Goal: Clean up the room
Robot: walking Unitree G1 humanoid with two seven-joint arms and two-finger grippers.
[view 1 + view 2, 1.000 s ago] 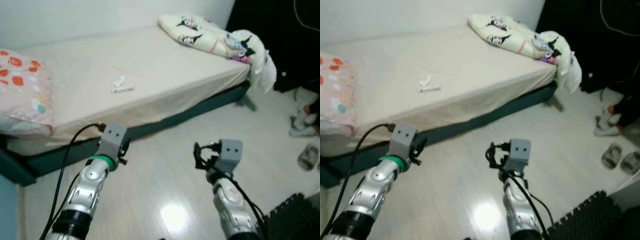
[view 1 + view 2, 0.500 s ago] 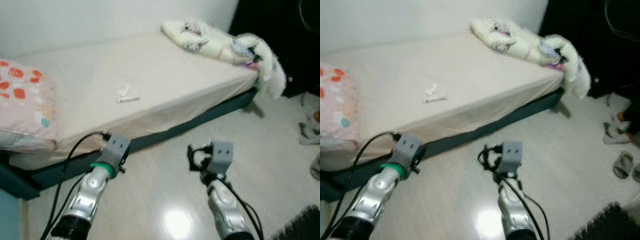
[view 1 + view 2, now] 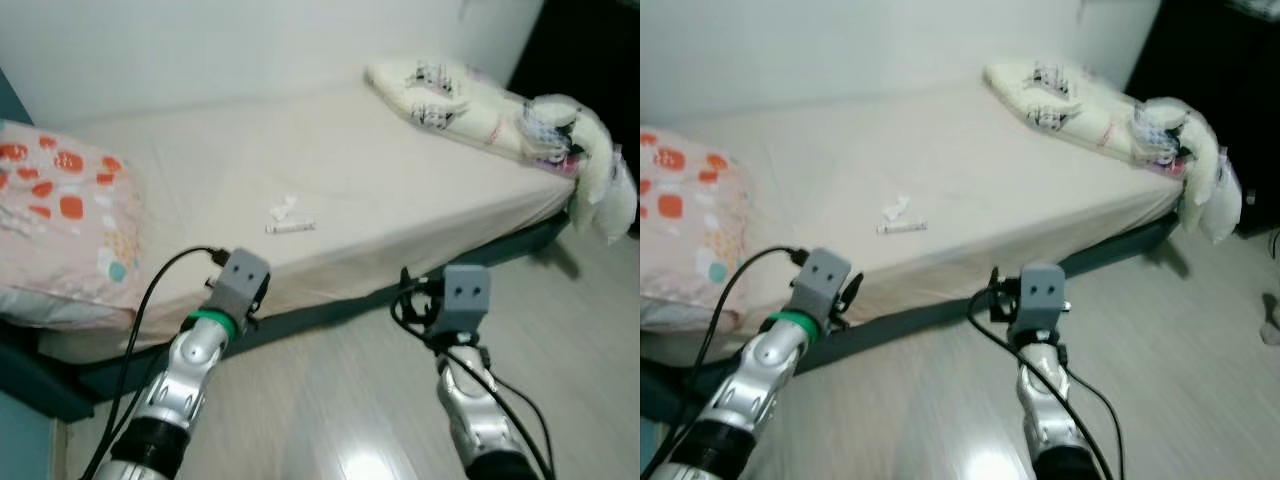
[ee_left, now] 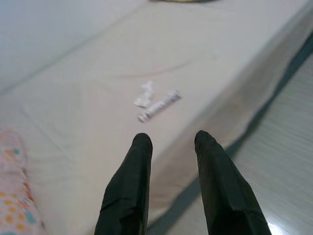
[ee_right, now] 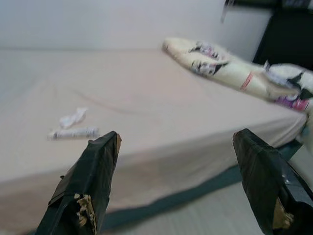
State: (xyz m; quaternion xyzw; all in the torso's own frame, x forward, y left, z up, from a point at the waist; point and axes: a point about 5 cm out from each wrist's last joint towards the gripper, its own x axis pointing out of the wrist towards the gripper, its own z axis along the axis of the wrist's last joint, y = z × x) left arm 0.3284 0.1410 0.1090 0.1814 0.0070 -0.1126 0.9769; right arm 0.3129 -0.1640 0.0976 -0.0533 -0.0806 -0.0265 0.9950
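- Tube (image 3: pixel 291 226) and crumpled tissue (image 3: pixel 283 208) lie mid-bed (image 3: pixel 420 190), near the front edge
- Left gripper (image 4: pixel 171 139) – fingers apart, empty – hangs before that edge
- Right gripper (image 5: pixel 176 142) spread wide, empty, over the floor (image 3: pixel 330 400)
- Pillow (image 3: pixel 60 230) at the bed's left end

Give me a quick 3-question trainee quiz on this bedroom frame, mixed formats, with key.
1. True or false: the small white tube lies on the bed with a crumpled white scrap right beside it.
2. Multiple choice: where is the pink pillow with orange spots? A) on the floor B) at the bed's end on the robot's left C) on top of the cartoon-print blanket
3. Short answer: which gripper has its fingers spread wider, the left gripper or the right gripper?

Key: 1 true. 2 B. 3 the right gripper; both are open and hold nothing.
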